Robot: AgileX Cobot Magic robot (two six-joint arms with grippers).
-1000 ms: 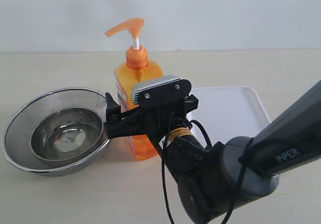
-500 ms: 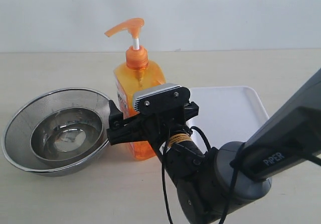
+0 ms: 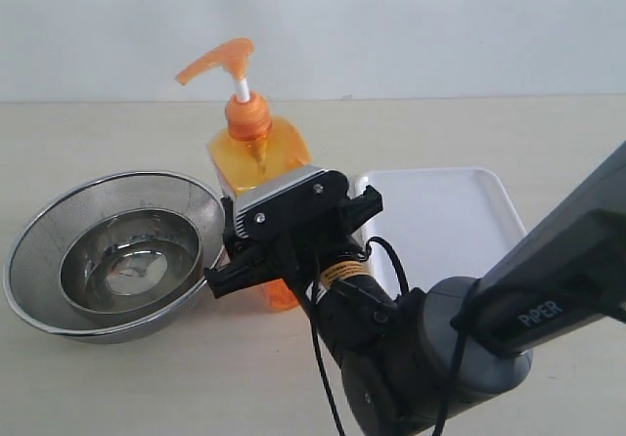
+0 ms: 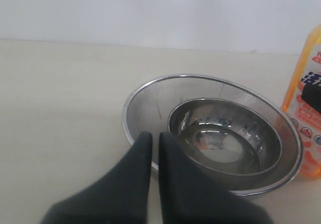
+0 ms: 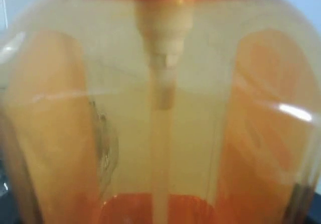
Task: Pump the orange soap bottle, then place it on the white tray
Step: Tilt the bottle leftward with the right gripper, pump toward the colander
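Exterior view: right end effector point(image 3: 293, 245) is closing on the orange soap bottle point(image 3: 256, 157), gripping its body. Upright a second ago, the bottle is now tilting left at centre frame, just left of the white tray point(image 3: 445, 211). The tilt is toward the steel bowls, away from the tray.

Right gripper point(image 3: 291, 250), lower centre, is clamped on orange soap bottle point(image 3: 256, 157); left gripper point(image 4: 155, 136) is held closed.

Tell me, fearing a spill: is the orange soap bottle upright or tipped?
Tipped: the orange soap bottle leans toward the steel bowls, the right gripper around its body.
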